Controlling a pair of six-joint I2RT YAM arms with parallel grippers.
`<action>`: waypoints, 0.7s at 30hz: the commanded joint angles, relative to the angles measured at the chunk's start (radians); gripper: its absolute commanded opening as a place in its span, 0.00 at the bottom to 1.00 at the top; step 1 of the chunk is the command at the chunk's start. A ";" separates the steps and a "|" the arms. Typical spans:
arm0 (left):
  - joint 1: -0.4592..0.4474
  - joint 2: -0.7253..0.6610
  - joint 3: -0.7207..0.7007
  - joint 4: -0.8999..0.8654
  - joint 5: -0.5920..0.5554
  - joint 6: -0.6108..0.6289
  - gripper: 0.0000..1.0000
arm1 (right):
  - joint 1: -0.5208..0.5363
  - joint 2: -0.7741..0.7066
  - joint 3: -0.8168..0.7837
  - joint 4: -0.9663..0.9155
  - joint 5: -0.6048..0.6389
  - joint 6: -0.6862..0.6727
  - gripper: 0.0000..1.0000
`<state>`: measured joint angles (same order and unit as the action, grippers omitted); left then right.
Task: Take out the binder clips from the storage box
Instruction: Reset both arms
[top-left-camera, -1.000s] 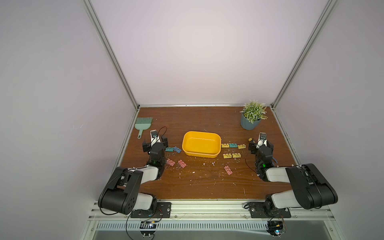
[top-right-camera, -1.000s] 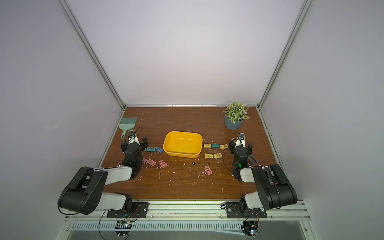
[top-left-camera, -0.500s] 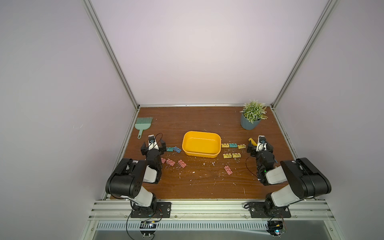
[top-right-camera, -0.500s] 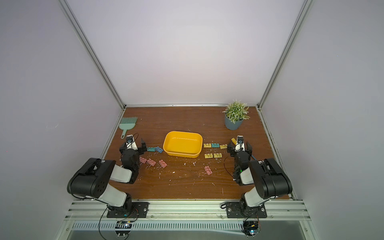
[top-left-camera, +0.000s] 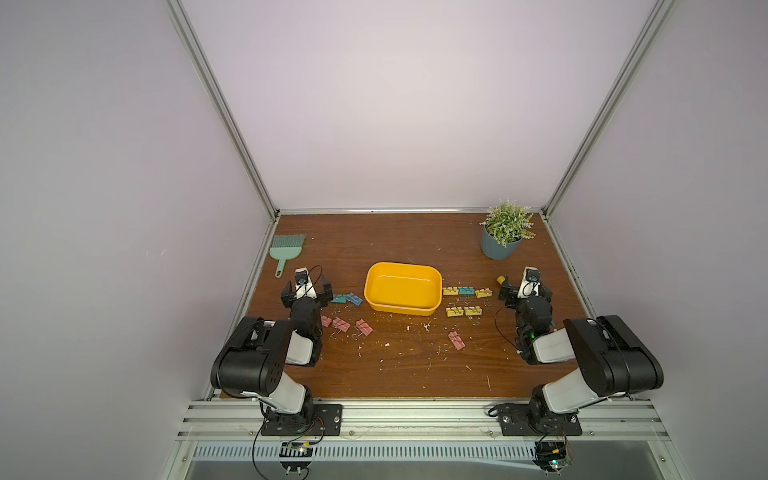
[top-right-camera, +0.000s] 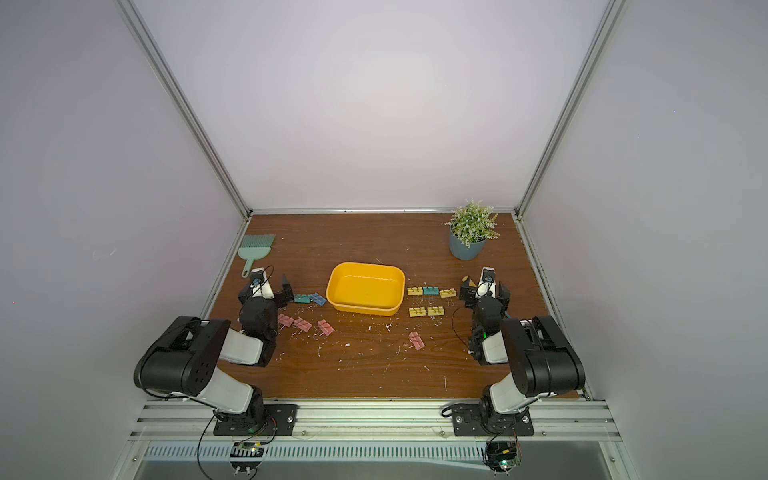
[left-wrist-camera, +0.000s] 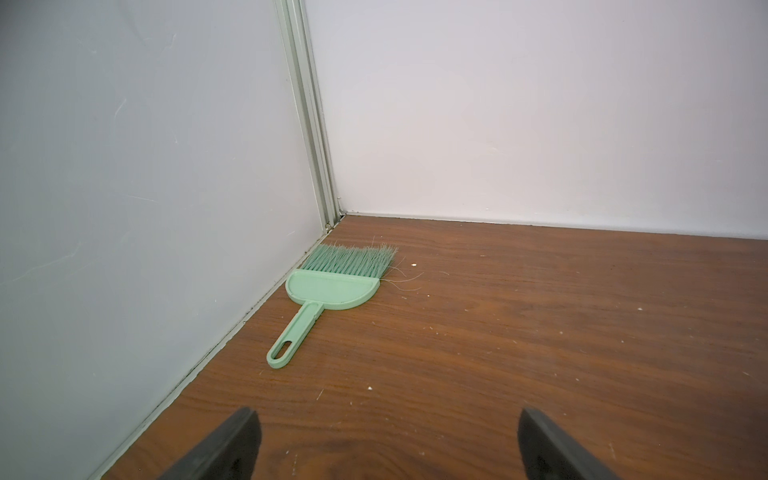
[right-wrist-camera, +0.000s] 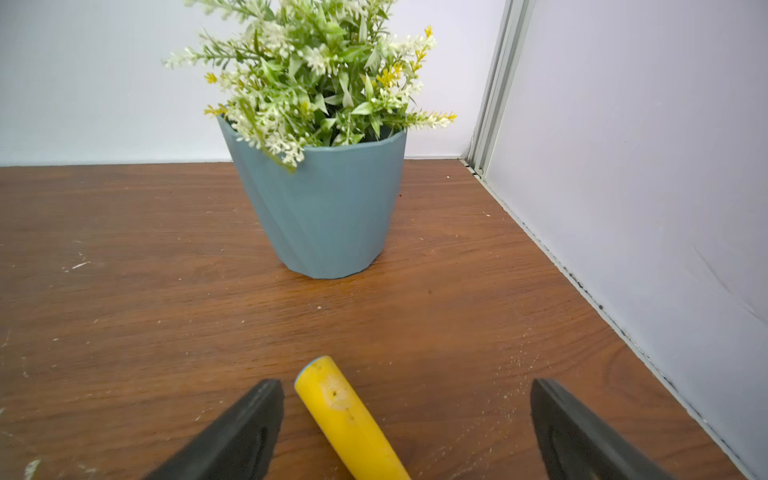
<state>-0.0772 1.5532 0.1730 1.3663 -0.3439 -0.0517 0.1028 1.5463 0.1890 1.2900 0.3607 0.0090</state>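
The yellow storage box (top-left-camera: 402, 293) (top-right-camera: 365, 293) stands mid-table and looks empty. Binder clips lie on the wood around it. Two teal ones (top-left-camera: 347, 298) and pink ones (top-left-camera: 340, 325) are on its left. On its right lie a yellow and teal row (top-left-camera: 466, 291), a yellow pair (top-left-camera: 463, 311) and a lone pink clip (top-left-camera: 456, 340). My left gripper (top-left-camera: 306, 289) (left-wrist-camera: 386, 415) is open over bare wood beside the teal clips. My right gripper (top-left-camera: 524, 291) (right-wrist-camera: 405, 386) is open. A yellow rounded piece (right-wrist-camera: 345, 415) lies between its fingers, and I cannot tell whether it is a clip.
A green hand brush (top-left-camera: 286, 249) (left-wrist-camera: 332, 286) lies by the left wall. A blue-grey plant pot (top-left-camera: 500, 245) (right-wrist-camera: 324, 216) stands at the back right, just ahead of the right gripper. White specks (top-left-camera: 415, 332) litter the wood in front of the box. Walls close in both sides.
Both arms have folded up, their elbows drawing in closer behind the grippers. The grippers have stayed about where they were. Box and clips have not moved.
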 joint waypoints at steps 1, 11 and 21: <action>0.014 0.012 0.011 0.023 0.009 0.000 0.99 | -0.003 -0.015 0.020 0.021 -0.010 0.017 0.99; 0.013 0.003 -0.005 0.039 0.125 0.048 0.99 | -0.003 -0.018 0.017 0.024 -0.009 0.017 0.99; 0.077 0.010 -0.100 0.220 0.136 -0.039 0.99 | -0.002 -0.023 0.016 0.023 -0.008 0.014 0.99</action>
<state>-0.0223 1.5551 0.0700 1.5208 -0.2058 -0.0566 0.1024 1.5463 0.1886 1.2823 0.3599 0.0143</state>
